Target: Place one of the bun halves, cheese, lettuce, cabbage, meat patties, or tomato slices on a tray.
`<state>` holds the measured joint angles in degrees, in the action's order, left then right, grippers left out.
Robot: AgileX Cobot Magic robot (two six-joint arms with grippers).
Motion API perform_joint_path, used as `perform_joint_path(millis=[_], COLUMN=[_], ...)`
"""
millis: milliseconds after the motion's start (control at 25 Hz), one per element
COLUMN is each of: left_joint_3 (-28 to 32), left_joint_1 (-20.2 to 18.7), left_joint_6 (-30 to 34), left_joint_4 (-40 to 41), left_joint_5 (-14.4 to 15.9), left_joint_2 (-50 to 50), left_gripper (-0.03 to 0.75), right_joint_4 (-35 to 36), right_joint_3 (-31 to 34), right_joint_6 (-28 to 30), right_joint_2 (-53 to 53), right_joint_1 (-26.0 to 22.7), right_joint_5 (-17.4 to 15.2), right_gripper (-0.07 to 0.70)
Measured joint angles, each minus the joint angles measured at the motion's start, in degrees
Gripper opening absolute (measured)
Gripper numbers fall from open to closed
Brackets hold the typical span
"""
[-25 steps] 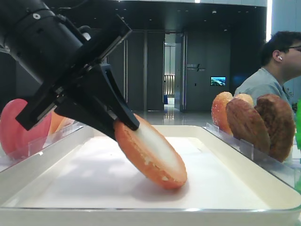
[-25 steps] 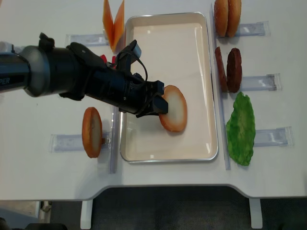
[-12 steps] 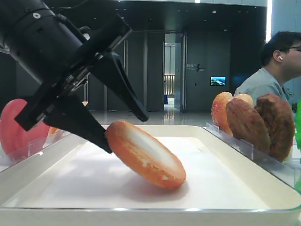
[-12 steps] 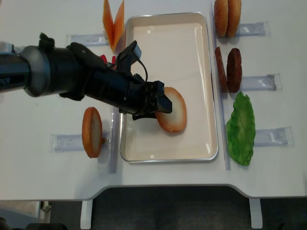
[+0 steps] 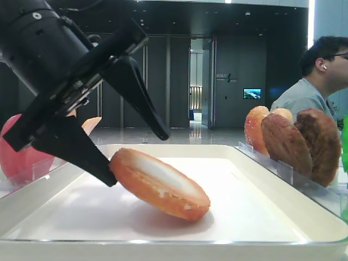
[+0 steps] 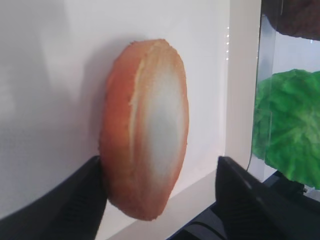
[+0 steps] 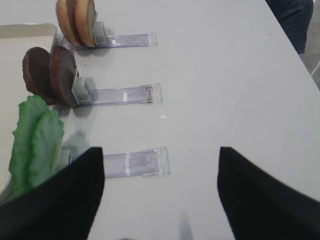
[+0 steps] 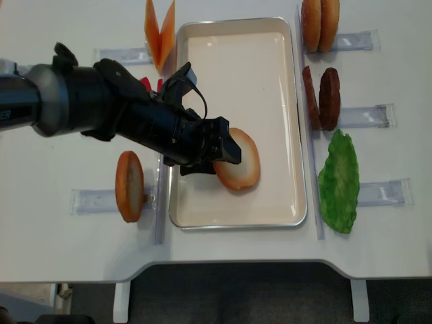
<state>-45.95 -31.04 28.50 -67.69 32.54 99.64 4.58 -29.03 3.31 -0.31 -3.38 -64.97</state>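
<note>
A bun half (image 8: 240, 164) with a pale flat face lies tilted on the white tray (image 8: 236, 47), its lower edge on the tray floor. My left gripper (image 8: 214, 151) is open around it. In the low exterior view the bun half (image 5: 159, 184) leans with its raised end against the lower finger (image 5: 76, 150), and the upper finger (image 5: 142, 104) stands clear above it. The left wrist view shows the bun half (image 6: 146, 130) between the spread fingertips of the left gripper (image 6: 159, 165). My right gripper (image 7: 158, 152) is open over the bare table with nothing in it.
Right of the tray stand bun halves (image 8: 320, 25), meat patties (image 8: 320, 98) and lettuce (image 8: 339, 181) in clear racks. On its left are cheese (image 8: 160, 30) and another bun half (image 8: 129, 186). Tomato slices (image 5: 22, 148) show at far left. A person (image 5: 321, 76) sits at the back right.
My left gripper has opened and let go of the bun half, which has tipped lower toward the tray. The right gripper has not moved.
</note>
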Motion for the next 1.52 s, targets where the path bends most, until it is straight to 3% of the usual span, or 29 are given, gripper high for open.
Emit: perform_joint_path(millis=[600,760,920,1160,1360,1520], left_joint_3=[0.00,-0.56,-3.82,-10.79,-15.55,-17.70], left_joint_1=[0.00,0.00,0.00,0.00,0.00,0.00], left_joint_6=[-16.59,-22.71,-32.12,-41.91,-45.32,-46.62], left_joint_4=[15.86,23.57,35.76,52.85,60.48,64.65], left_joint_5=[0.51,1.76,7.60,22.95,33.90,37.06], left_joint_2=[-6.88,-9.62,-12.85,-16.99,-20.29,-21.96], left_gripper=[0.545,0.545,0.545,0.545,0.545,0.545], right_joint_4=[0.00,0.00,0.00,0.00,0.00,0.00], right_joint_3=[0.00,0.00,0.00,0.00,0.00,0.00], right_joint_6=[0.00,0.00,0.00,0.00,0.00,0.00], right_joint_2=[0.00,0.00,0.00,0.00,0.00,0.00], right_joint_1=[0.00,0.00,0.00,0.00,0.00,0.00], right_joint_5=[0.00,0.00,0.00,0.00,0.00,0.00], right_gripper=[0.470,0.470,0.470,0.470,0.470,0.470])
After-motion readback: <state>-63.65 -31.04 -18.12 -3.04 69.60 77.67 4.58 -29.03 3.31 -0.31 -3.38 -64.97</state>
